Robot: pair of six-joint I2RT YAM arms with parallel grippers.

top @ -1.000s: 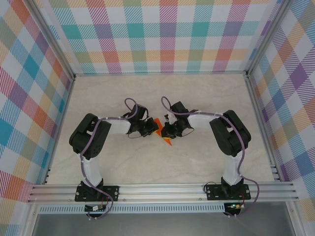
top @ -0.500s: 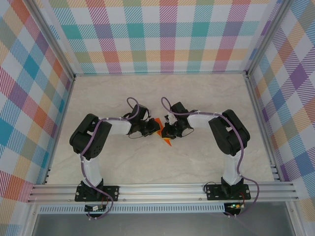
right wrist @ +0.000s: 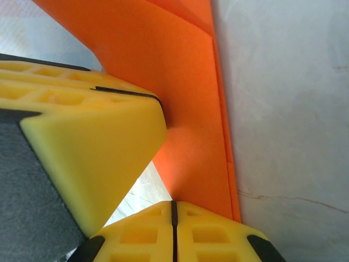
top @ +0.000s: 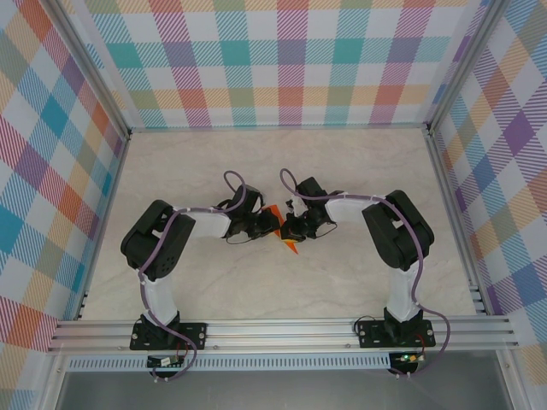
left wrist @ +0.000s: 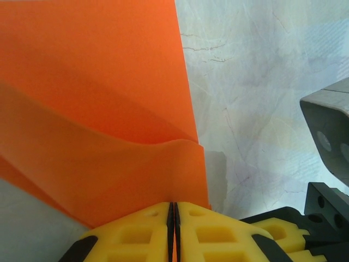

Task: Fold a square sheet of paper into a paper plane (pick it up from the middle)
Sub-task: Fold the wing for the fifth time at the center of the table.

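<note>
Both jaws press on the orange paper (left wrist: 98, 82).

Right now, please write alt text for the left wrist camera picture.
Closed yellow fingers at the bottom press on a folded orange paper that fills the left half. Pale marbled table lies to the right.
</note>
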